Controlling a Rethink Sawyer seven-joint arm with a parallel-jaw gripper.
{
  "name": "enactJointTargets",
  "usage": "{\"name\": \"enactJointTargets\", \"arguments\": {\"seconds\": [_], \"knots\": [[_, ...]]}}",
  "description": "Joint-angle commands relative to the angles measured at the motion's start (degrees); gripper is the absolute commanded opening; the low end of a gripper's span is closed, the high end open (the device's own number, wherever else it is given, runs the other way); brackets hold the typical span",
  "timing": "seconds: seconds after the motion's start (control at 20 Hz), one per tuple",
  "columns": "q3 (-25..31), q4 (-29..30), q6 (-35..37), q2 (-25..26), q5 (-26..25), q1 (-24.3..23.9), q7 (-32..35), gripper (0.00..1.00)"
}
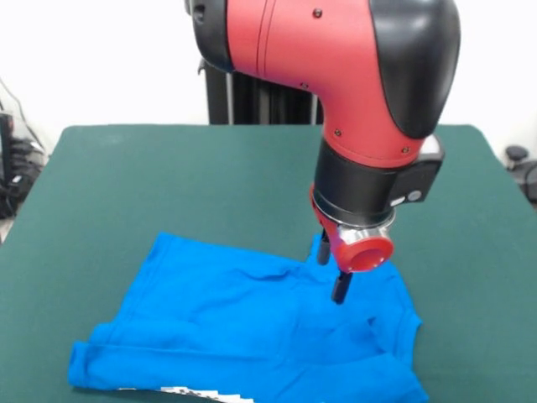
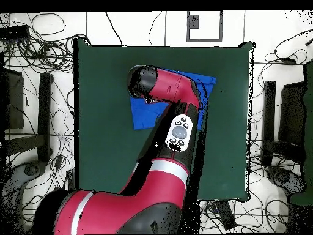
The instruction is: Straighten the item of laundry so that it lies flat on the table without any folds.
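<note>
The bright blue T-shirt (image 1: 243, 327) lies rumpled on the near part of the green table (image 1: 168, 176), plain side up. A strip of its white graphic (image 1: 201, 393) peeks out at the near edge. My gripper (image 1: 331, 270) hangs over the shirt's far right part. Its two black fingers (image 1: 340, 288) stand apart, open; I cannot tell if the tips touch the cloth. In the overhead view the arm (image 2: 159, 85) covers the gripper and most of the shirt (image 2: 145, 113).
The robot's pedestal (image 1: 252, 101) stands at the table's far side. Cables and black equipment (image 2: 36, 49) lie on the floor around the table (image 2: 104, 92). Green table surface shows on all sides of the shirt except the near one.
</note>
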Motion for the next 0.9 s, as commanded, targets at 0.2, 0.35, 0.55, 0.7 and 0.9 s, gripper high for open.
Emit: {"name": "enactJointTargets", "arguments": {"seconds": [0.2, 0.35, 0.55, 0.7, 0.9], "knots": [[3.3, -0.6, 1.8, 4.2, 1.2, -0.9, 9.5, 1.00], [3.3, -3.6, 2.5, 5.8, 0.7, -1.4, 8.3, 1.00], [3.3, -7.2, 2.4, 8.5, 0.3, -2.0, 7.9, 1.00], [3.5, -8.8, 2.2, 9.8, 0.3, -2.3, 7.7, 1.00], [3.9, -9.6, 1.1, 10.1, 0.5, -2.4, 7.5, 1.00]]}}
